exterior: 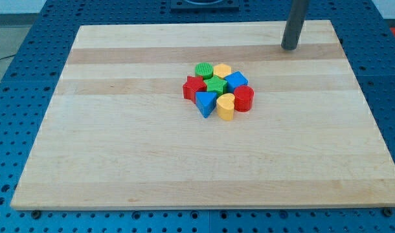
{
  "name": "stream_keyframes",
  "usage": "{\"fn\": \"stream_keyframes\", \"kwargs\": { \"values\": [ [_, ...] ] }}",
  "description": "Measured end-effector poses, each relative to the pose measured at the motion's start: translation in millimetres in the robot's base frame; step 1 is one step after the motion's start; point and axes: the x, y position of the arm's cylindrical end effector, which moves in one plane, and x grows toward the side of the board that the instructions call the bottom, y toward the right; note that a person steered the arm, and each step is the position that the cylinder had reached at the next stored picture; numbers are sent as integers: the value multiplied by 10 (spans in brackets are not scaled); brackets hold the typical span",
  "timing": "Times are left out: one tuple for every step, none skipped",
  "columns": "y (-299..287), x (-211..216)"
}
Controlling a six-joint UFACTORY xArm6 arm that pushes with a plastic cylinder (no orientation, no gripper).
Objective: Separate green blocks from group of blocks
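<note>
Standing near the view's top right of the wooden bench (120,162), the rod ends at my tip (289,48), well apart from every block. No claw is fitted, so none shows. Eight blocks sit packed together near the bench centre. The green cylinder (203,69) is at the cluster's top left, touching the yellow block (222,70). The green star (215,85) sits in the middle, ringed by the red star (193,87), blue cube (236,80), blue triangle (206,102), yellow heart (226,106) and red cylinder (243,98).
</note>
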Motion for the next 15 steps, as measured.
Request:
{"fn": "stream_keyframes", "kwargs": {
  "values": [
    [66, 522],
    [-223, 863],
    [-450, 1114],
    [-598, 1256],
    [-737, 1590],
    [-744, 1844],
    [-822, 1949],
    [-901, 1949],
    [-902, 1898],
    [-902, 1758],
    [-908, 1677],
    [-986, 1622],
    [-1168, 1539],
    [-1326, 1485],
    [-1457, 1422]
  ]
}}
